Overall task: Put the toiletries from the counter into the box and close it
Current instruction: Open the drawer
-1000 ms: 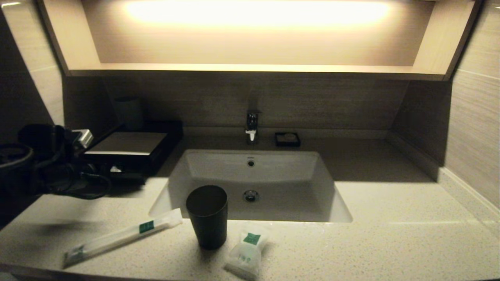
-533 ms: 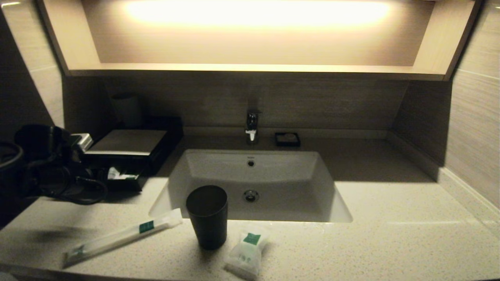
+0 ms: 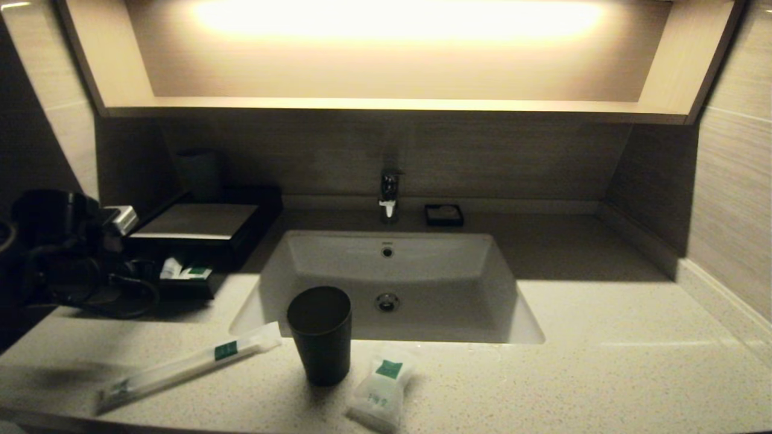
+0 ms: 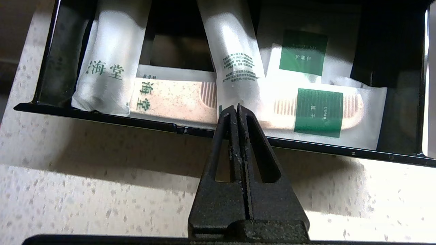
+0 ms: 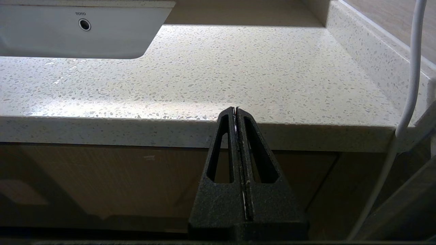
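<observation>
Toiletries: the stick packet (image 3: 187, 364) lay slantwise along the table's (image 3: 603, 386) front edge; left hand (image 4: 237, 108) shut, empty, at the box's (image 3: 199, 226) open drawer (image 4: 204, 131).

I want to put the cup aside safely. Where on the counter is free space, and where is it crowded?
Free: the counter right of the basin, up to the side wall. Crowded: the front edge, where the stick packet, cup and pouch lie; also by the open drawer near the left gripper.

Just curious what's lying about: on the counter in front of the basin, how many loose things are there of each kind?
Green-labelled packets: 2, the long stick packet and the small pouch
Dark cups: 1, the tumbler
Total: 3
</observation>
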